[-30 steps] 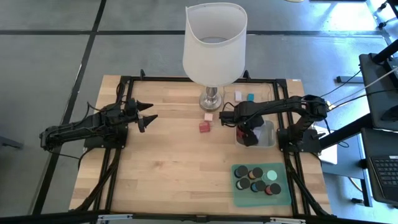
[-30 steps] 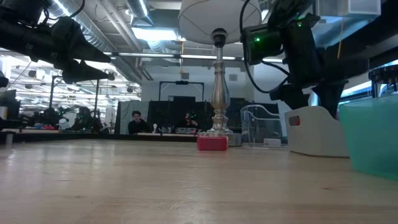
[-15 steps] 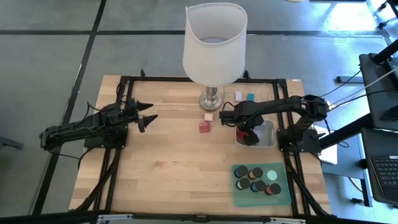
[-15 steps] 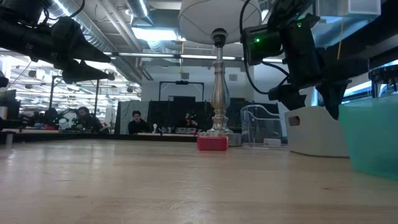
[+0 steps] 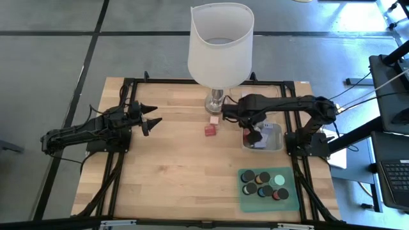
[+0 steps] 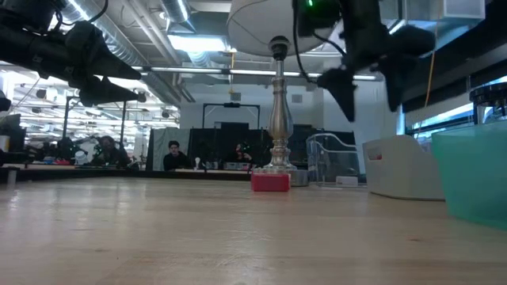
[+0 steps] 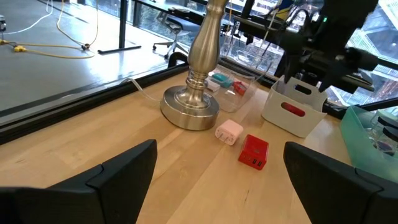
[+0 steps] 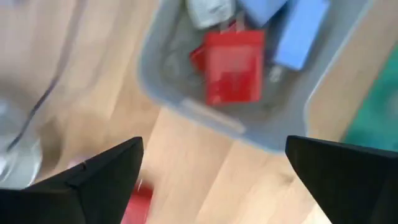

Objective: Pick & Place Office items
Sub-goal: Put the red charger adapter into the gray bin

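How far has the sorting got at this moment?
Done: a red block and blue pieces lie in the grey tray; round pieces sit on the green mat. In hand: nothing; the right gripper hangs open over the tray, the left gripper waits open. Left: a red block and pink block near the lamp.

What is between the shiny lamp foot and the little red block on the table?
A small pink block lies between the lamp base and the red block; the left wrist view shows it best.
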Tool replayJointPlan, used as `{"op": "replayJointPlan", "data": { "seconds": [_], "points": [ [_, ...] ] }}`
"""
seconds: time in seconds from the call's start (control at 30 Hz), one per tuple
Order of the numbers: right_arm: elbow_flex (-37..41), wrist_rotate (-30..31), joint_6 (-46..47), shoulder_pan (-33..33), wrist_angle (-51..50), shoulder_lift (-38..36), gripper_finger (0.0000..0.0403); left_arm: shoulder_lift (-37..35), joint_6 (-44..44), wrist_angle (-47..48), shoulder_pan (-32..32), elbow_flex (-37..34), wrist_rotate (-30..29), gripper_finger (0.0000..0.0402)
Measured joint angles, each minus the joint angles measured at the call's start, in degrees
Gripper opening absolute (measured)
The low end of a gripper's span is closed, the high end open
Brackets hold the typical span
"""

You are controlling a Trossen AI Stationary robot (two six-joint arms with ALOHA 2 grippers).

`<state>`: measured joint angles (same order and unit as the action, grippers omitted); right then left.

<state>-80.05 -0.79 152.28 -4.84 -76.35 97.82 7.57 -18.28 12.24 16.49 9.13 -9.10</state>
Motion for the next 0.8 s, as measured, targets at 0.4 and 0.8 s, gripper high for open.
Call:
{"op": "replayJointPlan", "data": {
  "seconds": [0.4, 0.8],
  "points": [
    [-4.92, 7.38, -3.1, 0.07, 16.37, 2.16, 0.0391, 0.01, 0.01, 0.01, 0.0, 0.0, 0.0, 0.0347],
    [-4.9, 3.34, -5.74, 0.09, 30.67, 13.88, 0.0391, 0.02, 0.0, 0.01, 0.0, 0.0, 0.0, 0.0347]
  ]
}}
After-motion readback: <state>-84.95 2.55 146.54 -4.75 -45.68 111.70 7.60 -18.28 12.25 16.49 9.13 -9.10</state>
